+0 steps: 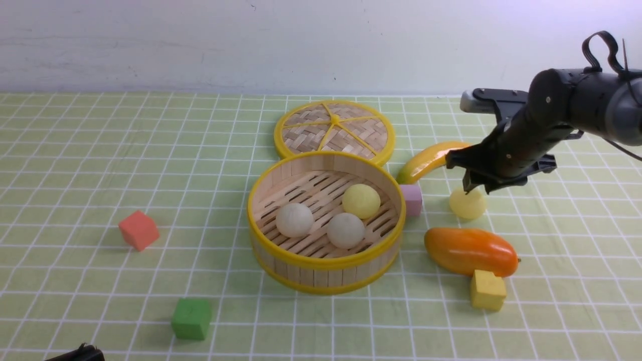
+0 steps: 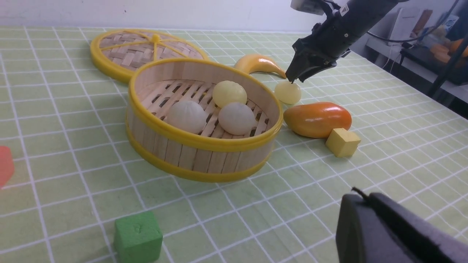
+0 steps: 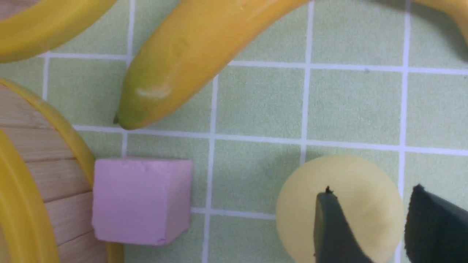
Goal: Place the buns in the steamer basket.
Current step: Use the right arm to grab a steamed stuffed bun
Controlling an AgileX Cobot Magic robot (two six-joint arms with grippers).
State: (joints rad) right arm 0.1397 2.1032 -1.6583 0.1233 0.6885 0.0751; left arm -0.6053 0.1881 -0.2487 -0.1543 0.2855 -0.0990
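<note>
The steamer basket (image 1: 321,275) (image 2: 197,157) stands mid-table and holds three buns: two off-white ones (image 1: 294,219) (image 1: 345,230) and a pale yellow one (image 1: 361,200). Another pale yellow bun (image 1: 467,205) (image 2: 289,93) (image 3: 299,197) rests on the mat to the basket's right, beyond the mango. My right gripper (image 1: 476,190) (image 2: 292,79) (image 3: 373,190) has come down onto it from above, its fingers closed against the bun's upper part. At the near left my left gripper (image 2: 365,204) is shut and holds nothing.
The woven lid (image 1: 333,128) lies behind the basket. A banana (image 1: 431,159), a pink cube (image 1: 412,199), a mango (image 1: 469,250) and a yellow cube (image 1: 487,290) crowd the right side. To the left sit a red cube (image 1: 139,229) and a green cube (image 1: 191,318).
</note>
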